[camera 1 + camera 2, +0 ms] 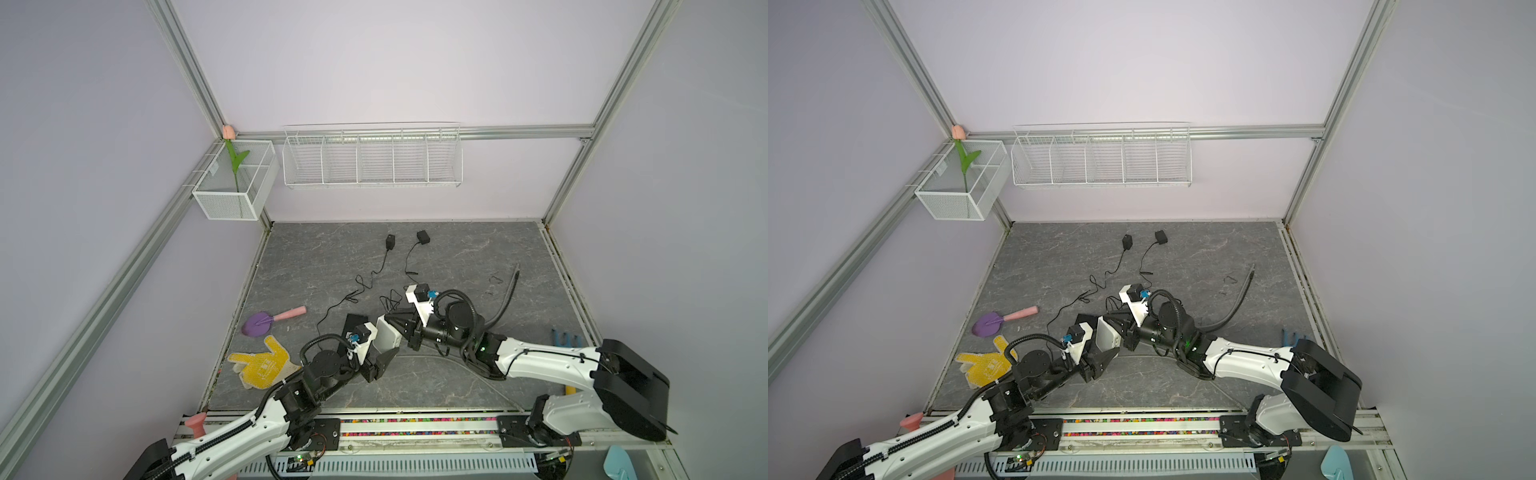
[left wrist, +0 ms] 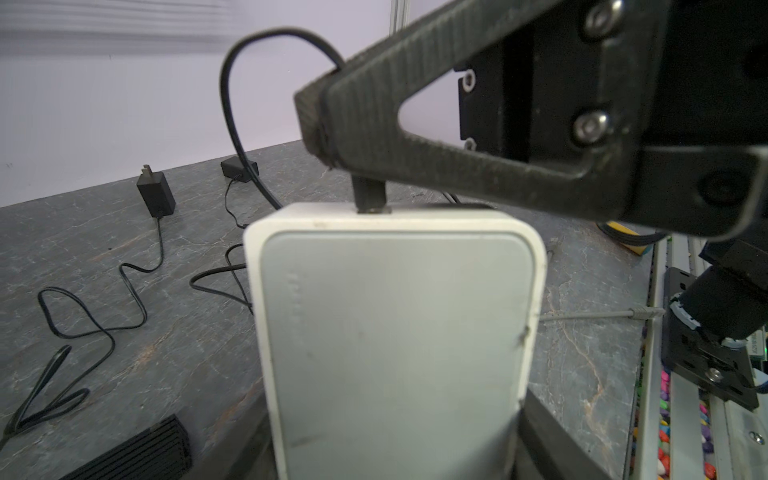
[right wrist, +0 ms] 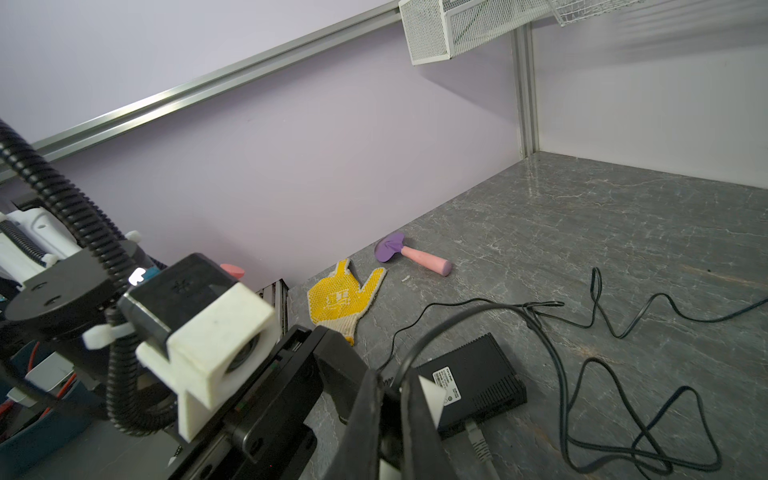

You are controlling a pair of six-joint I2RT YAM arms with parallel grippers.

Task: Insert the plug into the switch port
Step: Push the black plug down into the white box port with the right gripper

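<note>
My left gripper (image 1: 383,344) is shut on a white switch (image 1: 386,337), holding it up off the table by its sides. In the left wrist view the switch (image 2: 395,332) fills the middle, with dark fingers (image 2: 544,440) at its lower sides. My right gripper (image 1: 389,320) reaches across and is shut on a black plug (image 2: 369,193). The plug's tip meets the switch's far edge; how deep it sits is hidden. Its black cable (image 2: 232,104) loops up and away. In the right wrist view the right gripper (image 3: 390,399) pinches the plug beside a white corner of the switch (image 3: 430,399).
A black box (image 3: 478,390) with a grey cable plugged in lies under the grippers. Two black adapters (image 1: 390,241) (image 1: 423,237) and their loose cables cross mid-table. A yellow glove (image 1: 262,365) and purple trowel (image 1: 262,324) lie left, a grey hose (image 1: 509,291) right.
</note>
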